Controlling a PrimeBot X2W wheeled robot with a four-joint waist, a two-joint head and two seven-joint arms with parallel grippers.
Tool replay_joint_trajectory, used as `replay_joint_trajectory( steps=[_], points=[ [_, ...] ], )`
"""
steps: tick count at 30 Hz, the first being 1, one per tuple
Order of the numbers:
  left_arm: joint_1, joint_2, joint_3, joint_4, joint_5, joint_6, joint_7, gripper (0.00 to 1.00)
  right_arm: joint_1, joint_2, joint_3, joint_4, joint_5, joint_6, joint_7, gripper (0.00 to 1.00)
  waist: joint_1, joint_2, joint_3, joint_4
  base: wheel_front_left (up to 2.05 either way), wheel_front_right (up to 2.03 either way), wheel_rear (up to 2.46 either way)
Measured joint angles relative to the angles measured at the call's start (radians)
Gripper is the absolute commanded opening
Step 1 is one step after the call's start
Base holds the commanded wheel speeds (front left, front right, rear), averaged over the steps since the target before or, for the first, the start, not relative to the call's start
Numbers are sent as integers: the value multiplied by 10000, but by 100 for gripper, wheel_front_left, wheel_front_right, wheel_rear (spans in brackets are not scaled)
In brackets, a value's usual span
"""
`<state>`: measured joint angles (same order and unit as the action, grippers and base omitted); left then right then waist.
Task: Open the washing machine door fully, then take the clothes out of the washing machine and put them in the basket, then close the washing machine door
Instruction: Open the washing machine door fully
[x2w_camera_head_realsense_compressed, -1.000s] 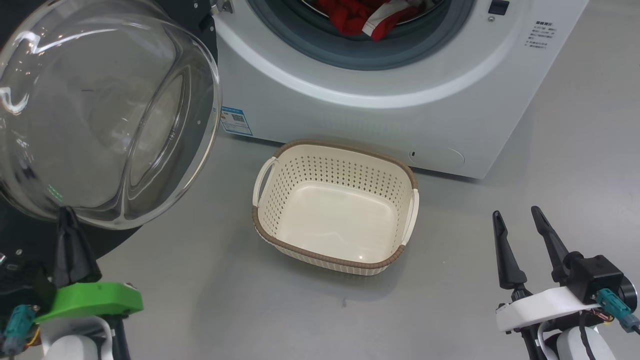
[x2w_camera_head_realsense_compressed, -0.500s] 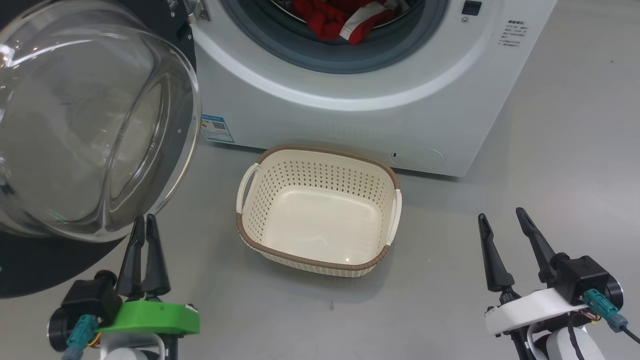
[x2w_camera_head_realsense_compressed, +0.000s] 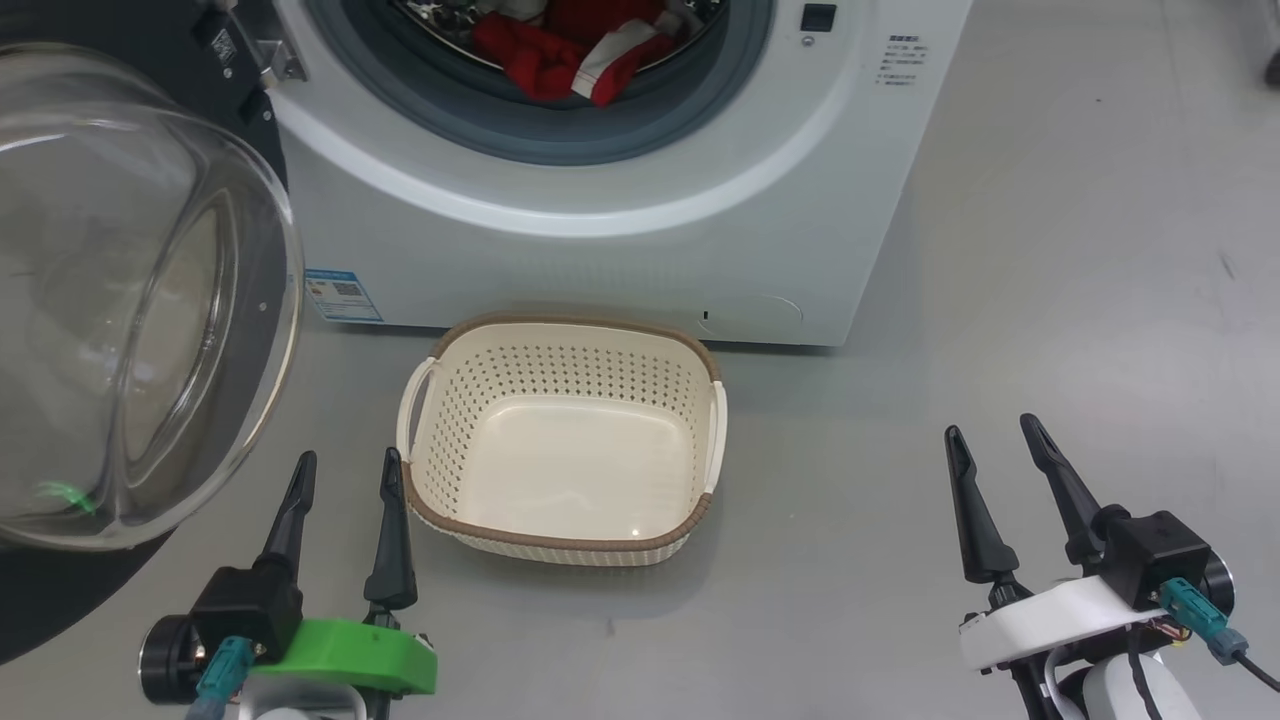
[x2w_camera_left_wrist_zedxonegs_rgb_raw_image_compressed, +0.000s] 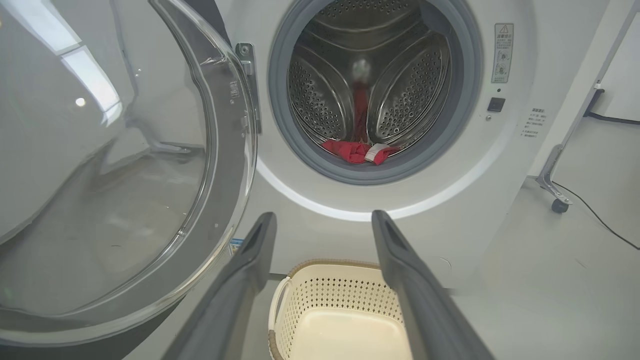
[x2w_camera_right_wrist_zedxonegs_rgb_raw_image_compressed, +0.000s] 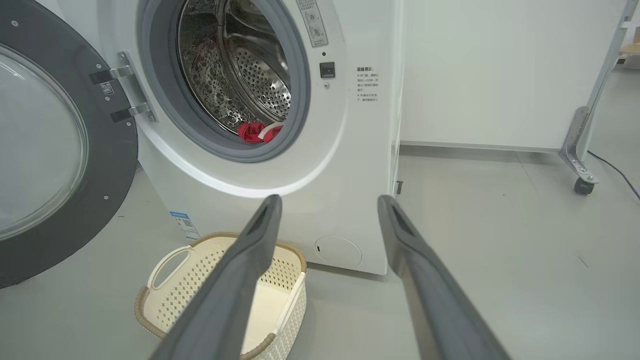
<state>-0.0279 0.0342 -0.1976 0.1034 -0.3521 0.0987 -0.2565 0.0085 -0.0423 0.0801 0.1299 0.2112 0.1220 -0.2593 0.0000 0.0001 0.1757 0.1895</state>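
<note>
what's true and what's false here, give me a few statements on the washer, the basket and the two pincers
1. The door stands open. True.
2. The clothes lie in the basket. False: they lie inside the washing machine.
3. The left pincer is open and holds nothing. True.
4. The right pincer is shut on a red shirt. False: it is open and holds nothing.
5. The basket sits on the floor in front of the washing machine. True.

The black-rimmed glass door (x2w_camera_head_realsense_compressed: 130, 300) stood open; red-and-white clothes (x2w_camera_head_realsense_compressed: 545, 50) lay inside the white washing machine (x2w_camera_head_realsense_compressed: 600, 260); the cream perforated basket (x2w_camera_head_realsense_compressed: 560, 370) sat before it.
</note>
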Motion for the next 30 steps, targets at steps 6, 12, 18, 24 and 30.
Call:
replay_joint_trajectory(
  steps=[6, 12, 18, 24, 30],
  points=[
    [26, 4, -33, 238, 92, 0, 0, 100, -1, 2, 84, -109, 6, 0, 0, 100, 0, 0, -45, -590, 0, 0, 0],
    [88, 12, -153, 430, 127, 0, 0, 100, 1, 2, 92, -238, 44, -12, 0, 100, 0, 0, -105, -1150, 0, 0, 0],
    [88, 21, -328, 543, 196, -2, 13, 100, 24, 2, 50, -305, 107, -25, 0, 100, 0, 0, -185, -1516, 0, 0, 0],
    [88, 31, -458, 660, 196, -71, 59, 100, 258, 6, -58, -355, 113, -113, 0, 100, 0, 0, -318, -1572, 0, 0, 0],
    [90, 38, -570, 794, 267, -71, 59, 100, 341, 10, -36, -359, 138, -117, 0, 100, 0, 0, -404, -1575, 0, 0, 0]
  ],
)
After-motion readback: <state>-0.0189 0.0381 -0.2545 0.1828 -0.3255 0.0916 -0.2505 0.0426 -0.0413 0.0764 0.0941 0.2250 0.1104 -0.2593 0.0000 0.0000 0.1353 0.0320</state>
